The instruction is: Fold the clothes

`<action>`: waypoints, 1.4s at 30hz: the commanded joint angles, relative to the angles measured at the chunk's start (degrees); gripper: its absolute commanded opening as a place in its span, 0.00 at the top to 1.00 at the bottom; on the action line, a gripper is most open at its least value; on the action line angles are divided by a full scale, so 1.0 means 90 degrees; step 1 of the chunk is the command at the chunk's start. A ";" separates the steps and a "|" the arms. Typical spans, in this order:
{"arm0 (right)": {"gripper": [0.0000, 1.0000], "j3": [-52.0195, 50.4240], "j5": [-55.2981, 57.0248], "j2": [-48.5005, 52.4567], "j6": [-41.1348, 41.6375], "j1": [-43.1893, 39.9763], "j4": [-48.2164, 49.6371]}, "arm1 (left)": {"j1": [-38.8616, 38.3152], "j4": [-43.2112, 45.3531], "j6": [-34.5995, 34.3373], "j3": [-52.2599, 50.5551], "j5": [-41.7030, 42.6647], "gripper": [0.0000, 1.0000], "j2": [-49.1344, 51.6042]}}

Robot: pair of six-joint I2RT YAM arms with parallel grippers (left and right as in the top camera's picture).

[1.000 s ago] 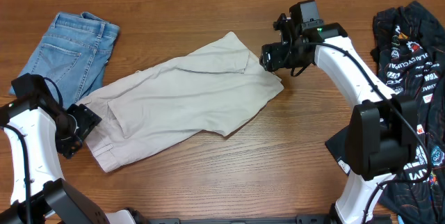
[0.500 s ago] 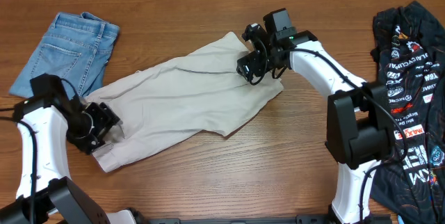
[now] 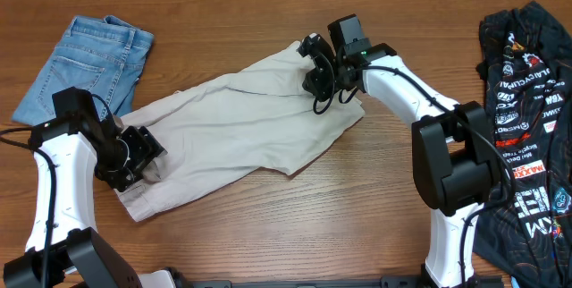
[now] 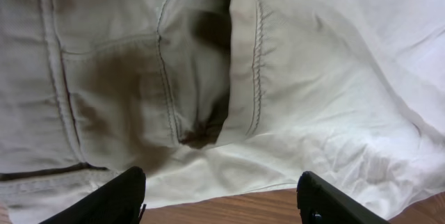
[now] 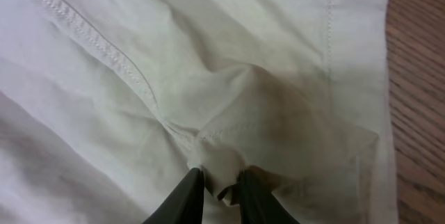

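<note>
The beige shorts (image 3: 237, 122) lie spread slantwise across the middle of the table. My right gripper (image 3: 315, 80) sits over their far right corner, and in the right wrist view (image 5: 219, 182) it is closing on a fold of the beige cloth (image 5: 219, 165). My left gripper (image 3: 143, 158) hangs over the waistband end at the near left. In the left wrist view (image 4: 222, 193) its jaws stand wide apart above the shorts' edge (image 4: 278, 154), with nothing between them. Light-blue denim shorts (image 3: 85, 60) lie at the far left. A black logo-printed jersey (image 3: 527, 118) lies at the right edge.
Bare wooden tabletop (image 3: 357, 207) shows in front of the shorts and between the shorts and the jersey. The right arm's base (image 3: 465, 190) stands at the near right, next to the jersey.
Both grippers have moved inward onto the beige shorts. The right gripper, open before, is closing on a fold at the far right corner. The left gripper came over the waistband end and stays open.
</note>
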 commanded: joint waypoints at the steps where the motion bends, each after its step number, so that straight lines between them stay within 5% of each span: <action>1: 0.79 0.0121 -0.0270 0.0053 -0.0019 0.0010 0.0039 | -0.0022 0.0019 -0.0015 -0.0046 -0.0046 0.28 0.0022; 3: 0.82 0.0121 -0.0289 0.0053 -0.0019 0.0015 0.0066 | -0.0022 0.0022 -0.0015 -0.0046 -0.0075 0.27 0.0022; 5: 0.96 0.0121 -0.0257 0.0053 0.0049 0.0012 0.0223 | -0.0022 0.0019 -0.0015 -0.0046 -0.0124 0.27 0.0019; 15: 0.95 0.0124 0.0563 0.0053 0.2285 -0.0010 0.3223 | -0.0022 0.0000 -0.0015 -0.0046 -0.0138 0.28 0.0022; 17: 0.55 0.0124 0.0653 0.0053 0.2511 -0.0010 0.3558 | -0.0022 -0.0012 -0.0015 -0.0046 -0.0138 0.28 0.0022; 19: 0.32 0.0124 0.0653 0.0053 0.2509 -0.0012 0.3485 | -0.0022 -0.0027 -0.0017 -0.0046 -0.0138 0.28 0.0022; 23: 0.05 0.0124 0.0894 0.0053 0.2458 -0.0131 0.2438 | -0.0022 -0.0027 -0.0015 -0.0046 -0.0138 0.28 0.0022; 34: 0.00 0.0109 0.0469 0.0053 0.1513 -0.0930 -0.0602 | -0.0022 -0.0002 -0.0015 -0.0046 -0.0138 0.27 0.0022; 42: 0.00 -0.0129 0.0121 0.0058 0.1314 -0.0750 -0.1192 | -0.0022 -0.0012 -0.0012 -0.0046 -0.0138 0.27 0.0022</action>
